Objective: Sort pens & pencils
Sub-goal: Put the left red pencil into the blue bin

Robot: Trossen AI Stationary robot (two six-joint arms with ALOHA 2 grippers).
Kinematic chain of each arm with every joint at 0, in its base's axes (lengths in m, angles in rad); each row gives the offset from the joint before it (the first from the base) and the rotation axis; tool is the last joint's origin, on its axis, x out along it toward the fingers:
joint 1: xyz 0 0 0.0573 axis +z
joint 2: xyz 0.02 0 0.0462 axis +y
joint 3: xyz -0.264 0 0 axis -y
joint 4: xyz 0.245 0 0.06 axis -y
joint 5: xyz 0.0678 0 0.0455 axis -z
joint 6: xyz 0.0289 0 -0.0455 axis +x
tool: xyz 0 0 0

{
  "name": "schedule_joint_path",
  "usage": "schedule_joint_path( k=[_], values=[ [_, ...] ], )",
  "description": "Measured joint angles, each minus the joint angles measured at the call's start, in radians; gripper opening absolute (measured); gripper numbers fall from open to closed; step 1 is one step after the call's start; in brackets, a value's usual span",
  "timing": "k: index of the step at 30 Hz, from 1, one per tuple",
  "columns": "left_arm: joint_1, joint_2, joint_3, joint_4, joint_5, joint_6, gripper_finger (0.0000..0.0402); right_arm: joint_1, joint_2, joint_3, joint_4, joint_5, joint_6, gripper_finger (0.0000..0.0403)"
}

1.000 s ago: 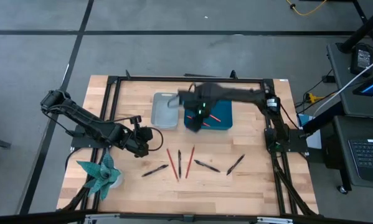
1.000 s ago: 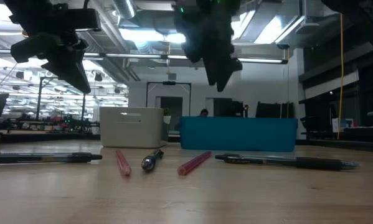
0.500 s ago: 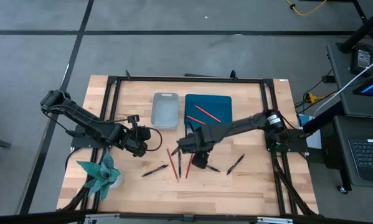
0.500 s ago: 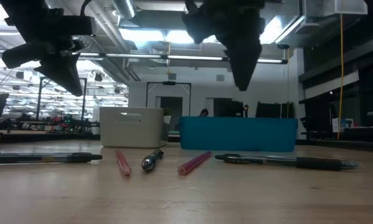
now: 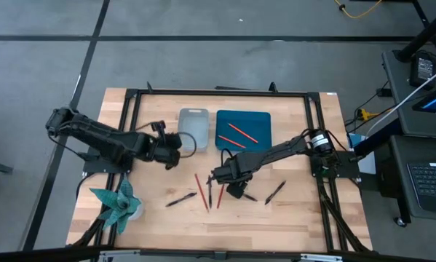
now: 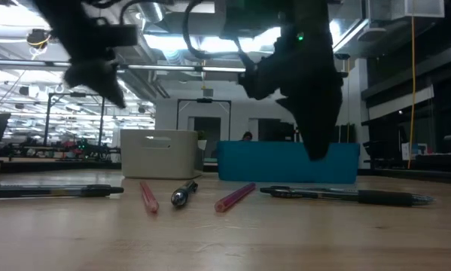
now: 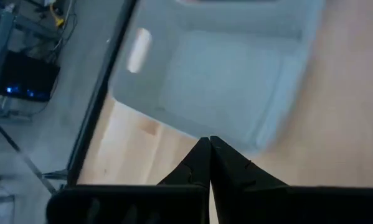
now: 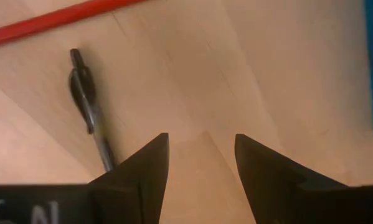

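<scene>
Two red pencils (image 5: pixel 239 132) lie in the blue tray (image 5: pixel 261 142). Beside it stands a pale grey bin (image 5: pixel 193 129). On the wood nearer the front lie two more red pencils (image 5: pixel 200 191) and several black pens (image 5: pixel 210 191). My right gripper (image 5: pixel 219 177) points down, open, a little above these. Its wrist view shows a black pen (image 8: pixel 86 106) and a red pencil (image 8: pixel 49 18) beyond the spread fingers, with nothing between them. My left gripper (image 5: pixel 175 149) hangs shut and empty just left of the bin (image 7: pixel 223 81).
A teal folded thing (image 5: pixel 117 204) sits at the table's near left corner. A black frame (image 5: pixel 218 92) runs round the work area. Two more pens (image 5: pixel 275 191) lie to the right of my right gripper. Bare wood shows along the front edge.
My right gripper has come from above the blue tray toward the table's near edge and down, and now hangs low over the loose pens, still open. My left gripper, still shut, has swung toward the far edge and the grey bin.
</scene>
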Motion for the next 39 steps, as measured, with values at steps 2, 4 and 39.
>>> schedule_joint_path(
  k=[2, 4, 39],
  values=[
    [0.042, 0.000, 0.051, -0.002, -0.018, 0.004, 0.0000, 0.000, 0.000, -0.016, 0.041, -0.004, 0.034, 0.0184],
    [0.077, 0.000, 0.119, -0.001, -0.049, 0.020, 0.0000, 0.000, 0.000, -0.018, 0.050, -0.004, 0.066, 0.0185],
    [0.323, -0.001, 0.557, -0.013, 0.162, 0.206, 0.0000, -0.063, 0.000, -0.018, 0.394, -0.036, 0.691, 0.0184]
  ],
)
